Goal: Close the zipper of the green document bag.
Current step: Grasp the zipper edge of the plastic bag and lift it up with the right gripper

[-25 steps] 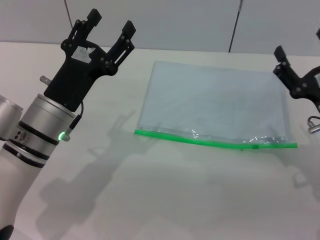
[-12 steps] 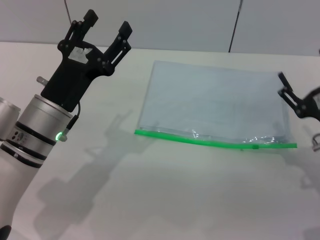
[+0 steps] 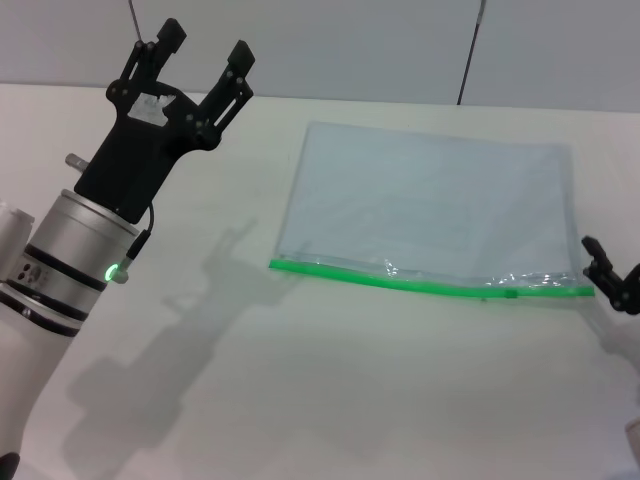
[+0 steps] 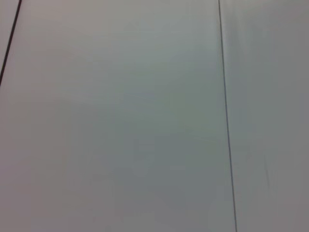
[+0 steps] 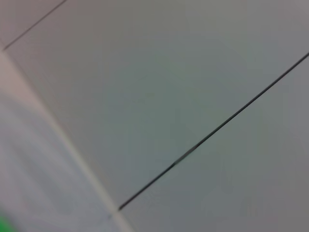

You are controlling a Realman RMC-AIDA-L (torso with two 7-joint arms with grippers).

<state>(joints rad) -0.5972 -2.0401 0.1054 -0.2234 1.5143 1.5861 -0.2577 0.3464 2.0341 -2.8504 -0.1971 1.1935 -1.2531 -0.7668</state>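
Observation:
The green document bag (image 3: pixel 430 205) lies flat on the white table, right of centre in the head view. Its zipper (image 3: pixel 400 282) is a bright green strip along the bag's near long edge. The small slider (image 3: pixel 510 293) sits towards the strip's right end, and the plastic is puckered just behind it. My right gripper (image 3: pixel 612 280) is low at the right edge of the view, just beyond the zipper's right end and only partly in view. My left gripper (image 3: pixel 205 45) is raised over the table's left side, open and empty, well clear of the bag.
A grey panelled wall (image 3: pixel 350 40) with dark seams stands behind the table (image 3: pixel 300 380). Both wrist views show mostly this wall. My left arm casts a shadow (image 3: pixel 190 320) on the table left of the bag.
My right gripper has come down from beside the bag's far right corner to the zipper's right end. My left gripper has drifted slightly to the left. The bag has not moved.

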